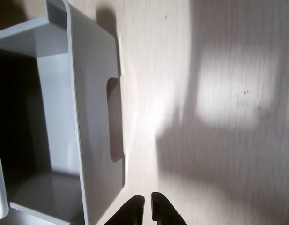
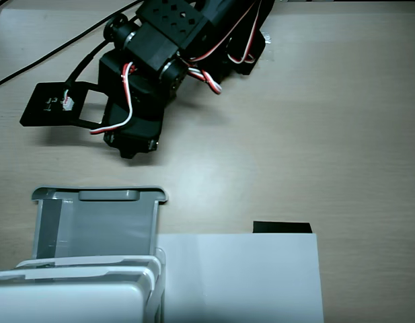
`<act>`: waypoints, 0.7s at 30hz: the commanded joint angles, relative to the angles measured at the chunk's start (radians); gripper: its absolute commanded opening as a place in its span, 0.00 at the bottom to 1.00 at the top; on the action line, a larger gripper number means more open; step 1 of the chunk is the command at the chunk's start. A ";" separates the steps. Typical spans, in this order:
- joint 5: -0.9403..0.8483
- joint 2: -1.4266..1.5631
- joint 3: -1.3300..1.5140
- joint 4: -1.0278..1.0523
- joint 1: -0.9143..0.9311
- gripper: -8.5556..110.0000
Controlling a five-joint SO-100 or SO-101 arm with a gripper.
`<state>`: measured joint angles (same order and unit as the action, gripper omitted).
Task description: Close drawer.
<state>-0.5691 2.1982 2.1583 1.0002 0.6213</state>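
Observation:
The drawer (image 2: 93, 225) is a translucent grey plastic tray pulled out of a small white cabinet (image 2: 72, 296) at the bottom left of the fixed view. Its flanged front rim with the handle recess (image 2: 109, 195) faces the arm. In the wrist view the drawer (image 1: 95, 136) fills the left side and looks empty, with the handle recess (image 1: 114, 119) showing. My gripper (image 1: 148, 208) enters from the bottom edge, its black fingertips almost together and holding nothing, a short way off the drawer's front. In the fixed view the gripper (image 2: 130, 145) hangs above the table just beyond the drawer front.
A flat white sheet of paper (image 2: 241, 276) lies to the right of the cabinet, with a small black strip (image 2: 281, 227) at its far edge. Black cables (image 2: 52, 54) run across the wooden table at the top left. The arm throws dark shadows on the table (image 1: 219, 154).

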 commanded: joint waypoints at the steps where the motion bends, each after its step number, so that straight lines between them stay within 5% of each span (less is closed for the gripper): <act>1: 0.368 0.397 0.219 0.219 -0.067 0.07; 21: 0.383 0.396 0.227 0.212 -0.077 0.07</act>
<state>-0.1779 2.5817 2.3884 1.2241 0.5369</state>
